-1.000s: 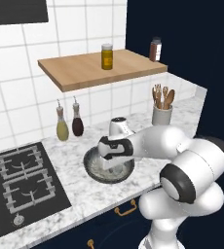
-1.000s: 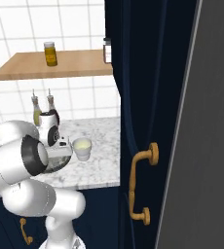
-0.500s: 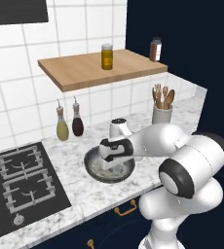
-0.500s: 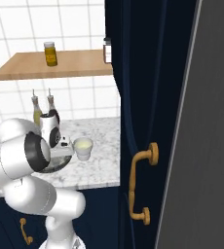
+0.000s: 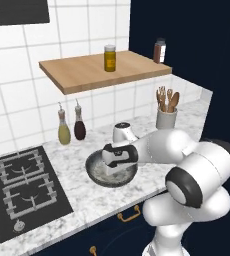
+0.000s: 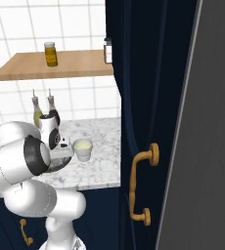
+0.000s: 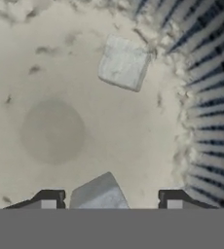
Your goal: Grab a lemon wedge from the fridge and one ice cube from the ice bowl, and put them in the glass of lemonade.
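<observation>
Lower than a second ago, the white arm's wrist is sinking into the wide, shallow dark grey speckled ice bowl (image 5: 94,172) on the marbled bench (image 5: 72,187), and nothing else around it has shifted. From the camera on the hand, the claw (image 7: 104,199) is standing spread, its two dark fingertips (image 7: 48,198) straddling a pale grey ice cube (image 7: 99,194) lying on the bowl's pale floor. A second grey ice cube (image 7: 123,63) is sitting farther off, near the ribbed wall of the bowl. I judge that the arm is settling for the pinch: the near cube is already between the tips, so closing them looks like the next step, and the risk is that the slick block skids out sideways.

The small short whitish glass of lemonade (image 6: 82,149) is waiting just beside the bowl on the bench, near the navy cabinet with the brass handle (image 6: 141,188). Above, a wooden shelf (image 5: 99,72) is carrying a yellow jar (image 5: 109,57), and two dark-capped bottles (image 5: 70,129) are standing against the white tiles by the black hob (image 5: 22,185). No lemon wedge is showing in the glass as far as I can tell, so that half of the job seems undone.
</observation>
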You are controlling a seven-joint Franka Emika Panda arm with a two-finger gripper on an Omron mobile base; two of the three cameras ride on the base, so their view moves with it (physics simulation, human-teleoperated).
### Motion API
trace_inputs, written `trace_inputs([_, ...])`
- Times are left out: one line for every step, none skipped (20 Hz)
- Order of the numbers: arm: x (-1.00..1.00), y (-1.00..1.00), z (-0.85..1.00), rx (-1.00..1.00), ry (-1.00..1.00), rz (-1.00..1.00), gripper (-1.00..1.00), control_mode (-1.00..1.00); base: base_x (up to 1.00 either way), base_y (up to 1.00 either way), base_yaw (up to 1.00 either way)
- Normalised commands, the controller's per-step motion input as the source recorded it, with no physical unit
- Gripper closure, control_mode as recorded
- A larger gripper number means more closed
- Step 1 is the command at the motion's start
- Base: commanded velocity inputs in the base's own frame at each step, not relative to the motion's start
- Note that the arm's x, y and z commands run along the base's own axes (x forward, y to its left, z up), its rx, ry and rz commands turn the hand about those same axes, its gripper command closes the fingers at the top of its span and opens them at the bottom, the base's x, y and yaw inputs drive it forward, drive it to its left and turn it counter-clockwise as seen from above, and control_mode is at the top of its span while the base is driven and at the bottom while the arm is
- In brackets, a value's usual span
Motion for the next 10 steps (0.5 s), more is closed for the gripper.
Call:
trace_inputs([-0.06, 0.0, 0.0, 0.0, 0.0, 0.0, 1.0, -1.0, 0.0, 0.0, 0.0])
trace_inputs([0.0, 0.0, 0.0, 0.0, 0.0, 0.0, 1.0, -1.0, 0.0, 0.0, 0.0])
trace_inputs([0.0, 0.0, 0.0, 0.0, 0.0, 0.0, 1.0, -1.0, 0.0, 0.0, 0.0])
trace_inputs([0.0, 0.0, 0.0, 0.0, -0.01, 0.0, 1.0, -1.0, 0.0, 0.0, 0.0])
trace_inputs([0.0, 0.0, 0.0, 0.0, -0.03, -0.01, 1.0, -1.0, 0.0, 0.0, 0.0])
trace_inputs([0.0, 0.0, 0.15, 0.0, 0.0, -0.04, 1.0, -1.0, 0.0, 0.0, 0.0])
trace_inputs([0.0, 0.0, 0.51, 0.0, -0.09, -0.01, 1.0, -1.0, 0.0, 0.0, 0.0])
trace_inputs([0.0, 0.0, 0.83, 0.02, -0.14, -0.05, 1.0, -1.0, 0.0, 0.0, 0.0])
trace_inputs([-0.02, -0.13, 1.0, 0.02, -0.19, -0.07, 1.0, -1.0, 0.0, 0.0, 0.0])
trace_inputs([0.0, -0.13, 1.0, 0.02, -0.16, -0.08, 1.0, -1.0, 0.0, 0.0, 0.0])
